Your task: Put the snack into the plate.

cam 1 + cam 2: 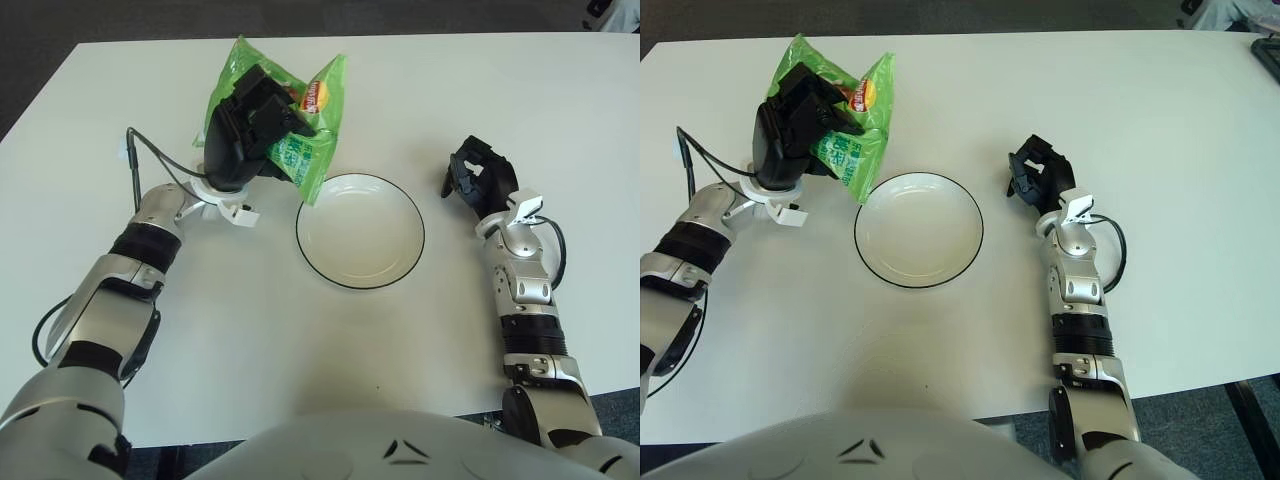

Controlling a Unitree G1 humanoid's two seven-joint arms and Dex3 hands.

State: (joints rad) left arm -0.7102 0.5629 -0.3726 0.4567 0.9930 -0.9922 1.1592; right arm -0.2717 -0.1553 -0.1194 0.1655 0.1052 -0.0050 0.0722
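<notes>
My left hand (262,118) is shut on a green snack bag (305,125), holding it up off the white table (300,340). The bag hangs tilted, its lower corner just over the left rim of the plate (360,230). The plate is white with a thin dark rim, and nothing lies in it. It sits at the table's middle. My right hand (478,175) shows to the right of the plate, its dark fingers curled and holding nothing.
A black cable (140,160) loops out from my left wrist, to the left of the bag. The table's far edge (330,40) runs along the top, with dark floor beyond it.
</notes>
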